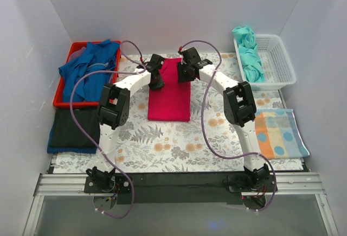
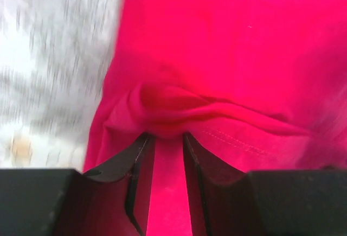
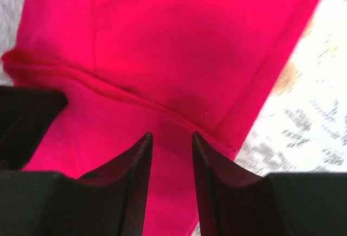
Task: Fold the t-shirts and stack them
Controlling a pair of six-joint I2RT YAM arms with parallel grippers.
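Note:
The crimson-pink t-shirt lies as a long folded rectangle in the middle of the table. My left gripper is down on its far left edge. In the left wrist view that gripper is part open over the crimson cloth, which rucks up at the fingertips. My right gripper is at the far right edge. In the right wrist view it is part open over the crimson cloth near a hem fold. A teal t-shirt lies in the white basket. A blue t-shirt fills the red bin. A folded black t-shirt lies at front left.
An orange-and-blue spotted patchwork cloth lies at the right edge of the floral table cover. White walls close in the back and both sides. Purple cables loop over both arms.

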